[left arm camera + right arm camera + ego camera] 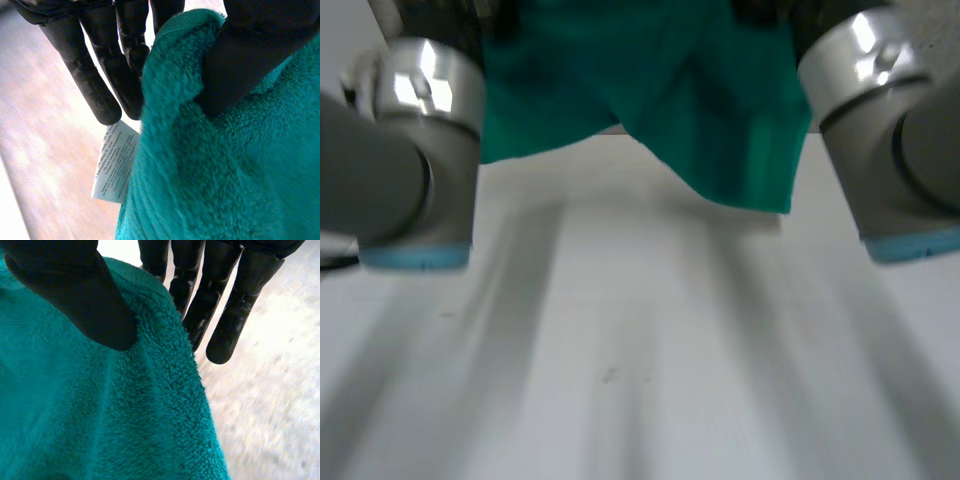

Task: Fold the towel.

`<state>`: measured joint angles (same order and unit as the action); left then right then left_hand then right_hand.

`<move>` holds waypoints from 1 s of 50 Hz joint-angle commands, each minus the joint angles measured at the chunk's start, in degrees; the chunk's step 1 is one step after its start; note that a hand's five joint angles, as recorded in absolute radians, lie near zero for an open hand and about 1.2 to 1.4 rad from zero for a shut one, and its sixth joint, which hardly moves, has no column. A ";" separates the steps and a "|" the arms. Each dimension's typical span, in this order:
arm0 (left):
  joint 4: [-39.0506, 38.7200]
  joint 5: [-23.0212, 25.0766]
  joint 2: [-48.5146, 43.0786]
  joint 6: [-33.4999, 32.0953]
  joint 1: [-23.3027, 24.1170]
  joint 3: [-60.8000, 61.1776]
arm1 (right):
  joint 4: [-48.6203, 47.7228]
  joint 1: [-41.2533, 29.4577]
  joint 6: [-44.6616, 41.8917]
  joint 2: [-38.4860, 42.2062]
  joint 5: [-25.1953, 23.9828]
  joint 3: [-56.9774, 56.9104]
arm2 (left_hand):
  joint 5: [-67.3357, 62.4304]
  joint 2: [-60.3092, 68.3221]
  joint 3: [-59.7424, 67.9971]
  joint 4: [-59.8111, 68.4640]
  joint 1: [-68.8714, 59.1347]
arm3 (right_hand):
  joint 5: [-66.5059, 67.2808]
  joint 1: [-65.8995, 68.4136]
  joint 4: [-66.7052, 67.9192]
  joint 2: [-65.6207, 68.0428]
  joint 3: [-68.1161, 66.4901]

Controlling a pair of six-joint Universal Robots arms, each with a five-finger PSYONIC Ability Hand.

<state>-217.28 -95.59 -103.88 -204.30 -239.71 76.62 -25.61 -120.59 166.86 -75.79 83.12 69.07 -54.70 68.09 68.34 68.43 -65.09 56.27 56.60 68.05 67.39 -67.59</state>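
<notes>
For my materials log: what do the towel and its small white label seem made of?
The towel is probably teal terry cloth, matt, by its dense fuzzy pile. The label is thin, smooth, white, printed with small text; fabric or paper, I cannot tell.

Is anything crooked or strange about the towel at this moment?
The towel hangs askew: in the head view its lower edge drops lower toward the right arm. The left hand and the right hand each pinch an edge. A white label sticks out beside the left hand; nothing looks damaged.
</notes>
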 commanded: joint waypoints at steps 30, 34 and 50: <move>13.20 -0.04 2.63 2.86 -0.05 30.17 | 33.77 11.07 -4.70 12.95 -1.64 9.59 | -15.30 11.91 11.66 11.57 -14.91 | -42.06 -32.39 -43.84 -43.18 43.37; 13.20 0.14 2.63 2.86 -0.14 30.17 | 38.25 14.76 -6.10 12.95 -1.99 10.03 | -15.30 11.91 11.66 11.57 -14.91 | -41.89 -32.22 -43.67 -43.01 43.20; 13.11 0.58 2.54 2.77 -4.36 27.45 | 29.83 23.65 -7.68 13.39 -15.26 19.43 | -15.30 11.91 11.66 11.57 -14.91 | -39.04 -29.37 -40.82 -40.16 40.35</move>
<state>-204.19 -95.08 -101.33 -201.42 -242.63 105.23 9.76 -99.25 160.45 -63.28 72.99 86.05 -54.70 68.12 68.33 68.43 -65.09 13.02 20.88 22.88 23.94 -23.37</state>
